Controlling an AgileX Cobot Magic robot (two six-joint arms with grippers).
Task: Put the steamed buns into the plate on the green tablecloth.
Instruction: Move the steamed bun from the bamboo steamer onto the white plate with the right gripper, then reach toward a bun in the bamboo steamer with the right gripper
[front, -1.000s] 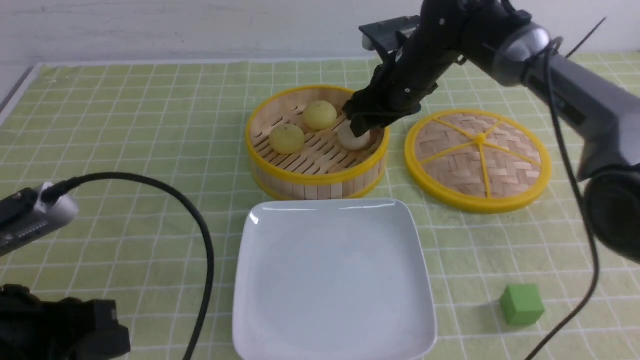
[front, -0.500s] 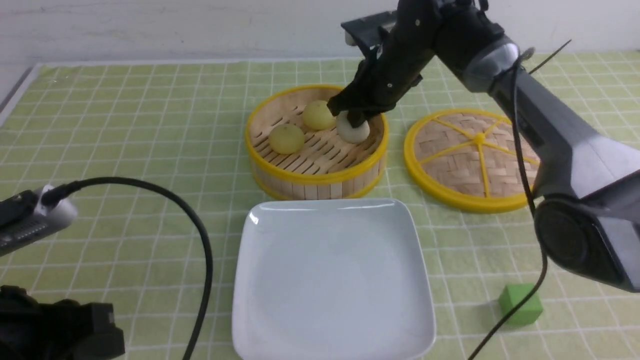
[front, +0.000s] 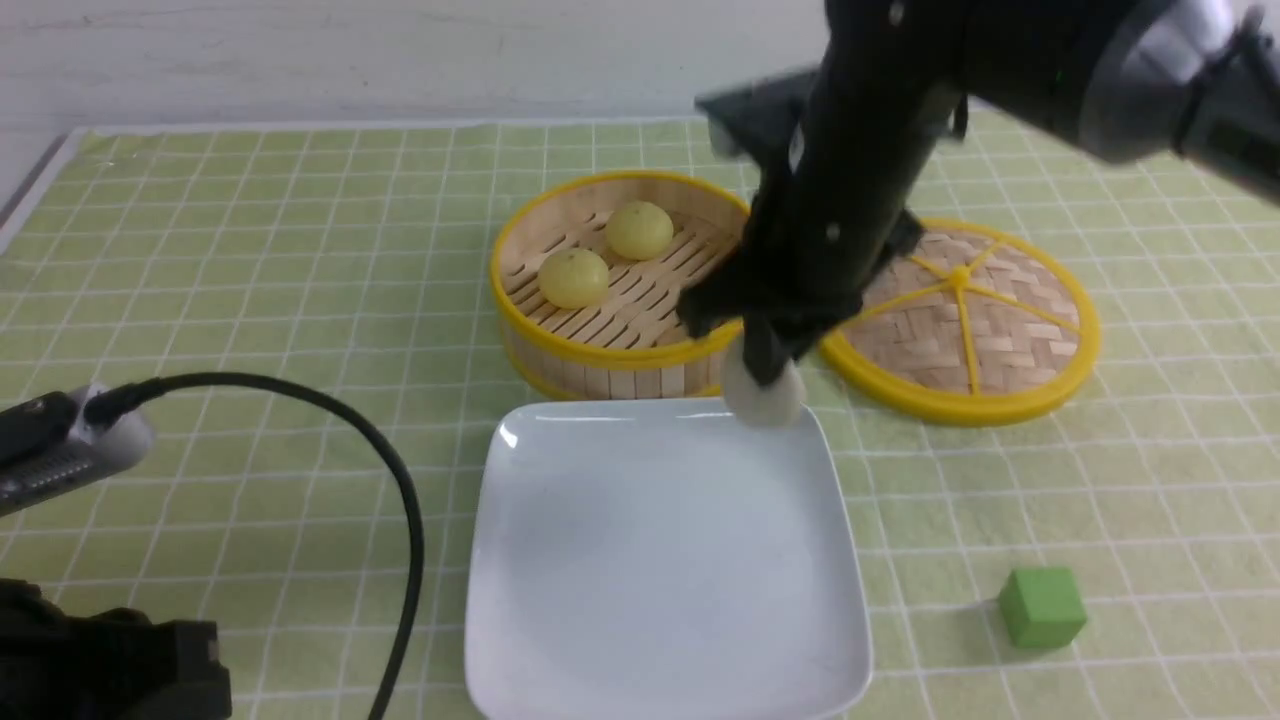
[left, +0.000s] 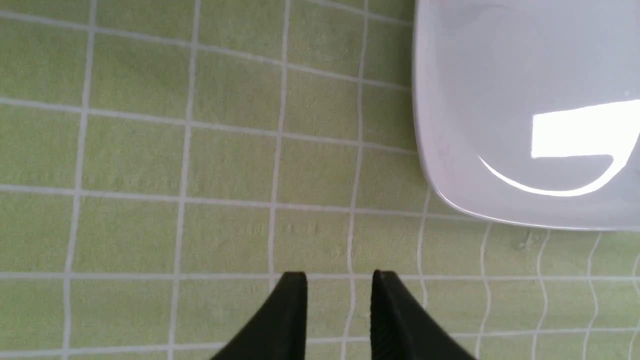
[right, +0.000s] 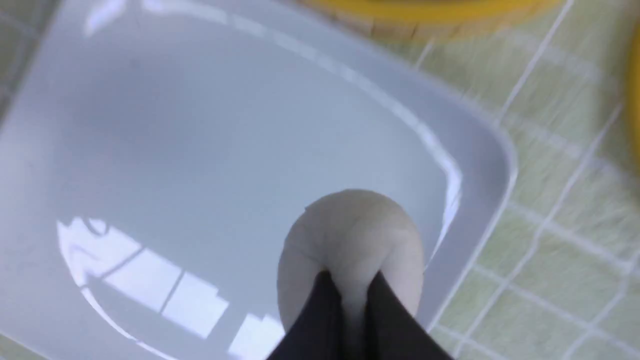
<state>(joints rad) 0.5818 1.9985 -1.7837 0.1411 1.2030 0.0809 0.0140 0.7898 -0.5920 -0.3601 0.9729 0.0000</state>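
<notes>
My right gripper (front: 765, 375) is shut on the greyish off-white steamed bun (front: 764, 396) and holds it over the far right corner of the white square plate (front: 560, 640). In the right wrist view the bun (right: 350, 240) is pinched between the black fingers (right: 320, 305) above the plate (right: 200, 150). Two pale yellow buns (front: 573, 277) (front: 639, 230) lie in the bamboo steamer basket (front: 600, 355). My left gripper (left: 339, 280) hangs empty over the green tablecloth (left: 150, 175), jaws a little apart, beside a plate corner (left: 450, 195).
The woven round lid (front: 960, 320) lies right of the basket. A green cube (front: 1042, 606) sits at the front right. The left arm's cable (front: 380, 470) loops over the cloth left of the plate. The cloth's far edge meets a white wall.
My right gripper has lifted the off-white bun out of the steamer basket and carried it toward me to the plate's far right corner. The left arm has hardly moved.
</notes>
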